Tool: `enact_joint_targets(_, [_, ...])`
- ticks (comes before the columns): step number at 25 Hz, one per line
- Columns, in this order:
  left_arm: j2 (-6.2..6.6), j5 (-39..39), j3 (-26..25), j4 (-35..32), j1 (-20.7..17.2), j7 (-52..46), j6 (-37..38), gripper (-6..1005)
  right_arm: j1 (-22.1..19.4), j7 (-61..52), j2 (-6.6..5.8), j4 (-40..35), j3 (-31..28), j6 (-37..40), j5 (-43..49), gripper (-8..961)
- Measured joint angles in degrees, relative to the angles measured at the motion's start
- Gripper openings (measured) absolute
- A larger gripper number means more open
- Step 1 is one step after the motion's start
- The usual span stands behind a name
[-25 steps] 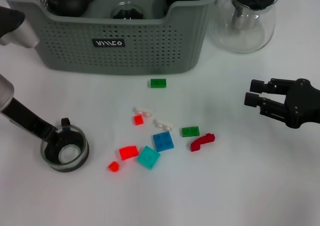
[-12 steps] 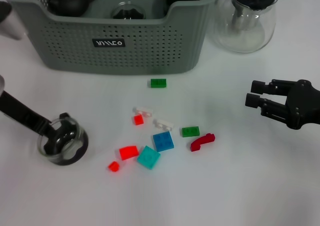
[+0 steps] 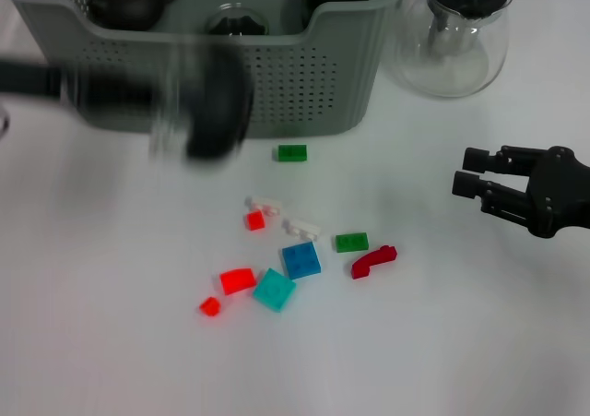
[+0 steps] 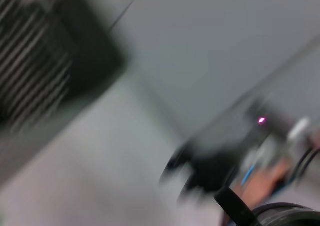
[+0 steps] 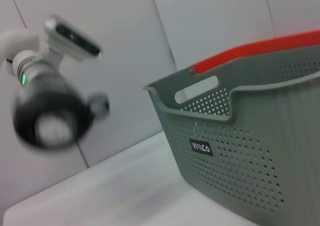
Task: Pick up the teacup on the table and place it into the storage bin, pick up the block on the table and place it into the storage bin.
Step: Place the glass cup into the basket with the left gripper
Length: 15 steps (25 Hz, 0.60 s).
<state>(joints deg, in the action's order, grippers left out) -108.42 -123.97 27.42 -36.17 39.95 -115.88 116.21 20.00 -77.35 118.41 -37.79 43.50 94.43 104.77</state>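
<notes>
Glass teacup (image 3: 207, 102) lifted off table, left gripper (image 3: 138, 93) clamping it beside storage bin (image 3: 313, 75).

The storage bin (image 3: 230, 75) stands at the back of the worktop (image 3: 111, 342), with a glass pot (image 3: 456, 33) just beside it on the right. Before the bin, a scatter of blocks (image 3: 300, 259) lies mid-worktop. The teacup (image 3: 207, 102) is in the air in front of the bin's left half. The right tool (image 3: 470, 184) is to the right of the blocks, well apart from them.
</notes>
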Motion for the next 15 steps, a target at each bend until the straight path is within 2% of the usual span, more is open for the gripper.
enact_joint_targets(2, [0.29, 8.90, -1.98, 1.65, 0.49, -0.64, -0.52, 47, 0.15, -0.05, 0.05, 0.00, 0.00, 0.13, 0.00, 424])
enact_joint_targets(5, [-0.58, 17.74, -3.37, -2.79, 1.75, -4.20, -5.50, 48, 0.27, -0.09, 0.06, 0.00, 0.00, 0.20, -0.01, 424])
enact_joint_targets(8, [-0.13, 18.82, -1.18, -8.31, 4.85, -7.37, -13.90, 49, 0.34, -0.03, 0.06, 0.00, 0.00, 0.20, -0.01, 424])
enact_joint_targets(10, [0.66, 17.19, 2.65, -11.37, 7.13, -9.38, -20.34, 49, 0.38, 0.01, 0.15, 0.00, 0.01, 0.20, -0.01, 424])
enact_joint_targets(12, [1.23, 13.66, 9.10, -14.12, 9.28, -12.36, -28.43, 50, 0.39, 0.02, 0.24, 0.00, 0.02, 0.24, -0.01, 424])
enact_joint_targets(15, [1.27, 4.80, 19.05, -15.33, 12.30, -16.90, -39.69, 51, 0.36, 0.02, 0.33, 0.00, 0.00, 0.26, -0.01, 423])
